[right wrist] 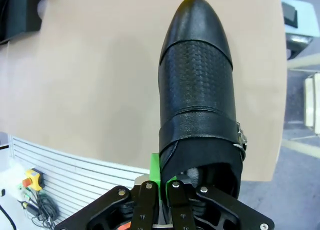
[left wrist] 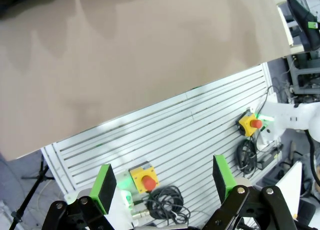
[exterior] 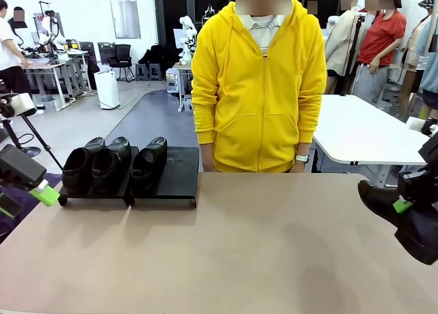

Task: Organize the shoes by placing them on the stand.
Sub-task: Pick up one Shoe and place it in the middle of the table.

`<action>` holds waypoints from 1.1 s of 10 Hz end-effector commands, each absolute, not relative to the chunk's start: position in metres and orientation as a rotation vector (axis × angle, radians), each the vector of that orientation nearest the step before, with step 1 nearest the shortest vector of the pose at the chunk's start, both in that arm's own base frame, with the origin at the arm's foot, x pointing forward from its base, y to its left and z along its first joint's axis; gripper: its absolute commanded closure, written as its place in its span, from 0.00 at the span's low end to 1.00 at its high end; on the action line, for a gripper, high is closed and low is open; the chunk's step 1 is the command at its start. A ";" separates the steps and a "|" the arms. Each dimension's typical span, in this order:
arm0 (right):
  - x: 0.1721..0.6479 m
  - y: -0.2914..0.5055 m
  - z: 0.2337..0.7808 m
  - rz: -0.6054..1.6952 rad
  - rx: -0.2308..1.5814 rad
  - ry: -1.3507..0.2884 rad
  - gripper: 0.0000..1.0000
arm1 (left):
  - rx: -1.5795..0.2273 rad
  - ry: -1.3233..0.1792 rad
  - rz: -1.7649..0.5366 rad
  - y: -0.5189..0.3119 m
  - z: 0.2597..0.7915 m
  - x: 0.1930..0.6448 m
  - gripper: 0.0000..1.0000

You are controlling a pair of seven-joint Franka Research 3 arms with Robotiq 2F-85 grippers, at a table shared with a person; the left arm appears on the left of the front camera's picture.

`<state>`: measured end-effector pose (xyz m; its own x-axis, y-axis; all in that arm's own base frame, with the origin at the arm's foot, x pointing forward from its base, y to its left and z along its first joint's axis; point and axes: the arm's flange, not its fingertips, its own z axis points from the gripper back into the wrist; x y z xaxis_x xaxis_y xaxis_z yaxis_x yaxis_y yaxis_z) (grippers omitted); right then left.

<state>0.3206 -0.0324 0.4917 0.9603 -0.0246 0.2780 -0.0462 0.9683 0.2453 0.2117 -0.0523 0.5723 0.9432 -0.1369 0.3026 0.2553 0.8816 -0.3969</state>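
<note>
Three black shoes (exterior: pixel 82 165) (exterior: pixel 111 162) (exterior: pixel 149 162) stand side by side on the low black stand (exterior: pixel 179 180) at the table's far left, toes away from me. The stand's right part is bare. A black shoe (exterior: pixel 383 203) hangs above the table's right edge, and my right gripper (exterior: pixel 404 206) is shut on it. In the right wrist view that shoe (right wrist: pixel 200 89) points away, with the right gripper (right wrist: pixel 162 179) pinching the rim of its opening. My left gripper (exterior: pixel 26 199) hovers open at the left edge, nothing between its fingers (left wrist: pixel 106 187).
A person in a yellow hoodie (exterior: pixel 259 88) stands at the far side, hands below the table edge. The tan tabletop (exterior: pixel 226 252) is bare in the middle and front. The left wrist view looks down past the table's near edge onto a slatted panel (left wrist: pixel 190 135) with cables.
</note>
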 end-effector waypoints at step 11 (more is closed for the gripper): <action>0.387 0.333 0.439 0.005 0.310 -0.309 1.00 | -0.461 -0.281 -0.209 -0.051 0.573 0.214 0.00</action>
<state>0.3712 0.3177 0.4417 0.9603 -0.0355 0.2767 -0.0582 0.9446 0.3232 0.2118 -0.0522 0.5723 0.9433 -0.1366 0.3026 0.2551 0.8817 -0.3970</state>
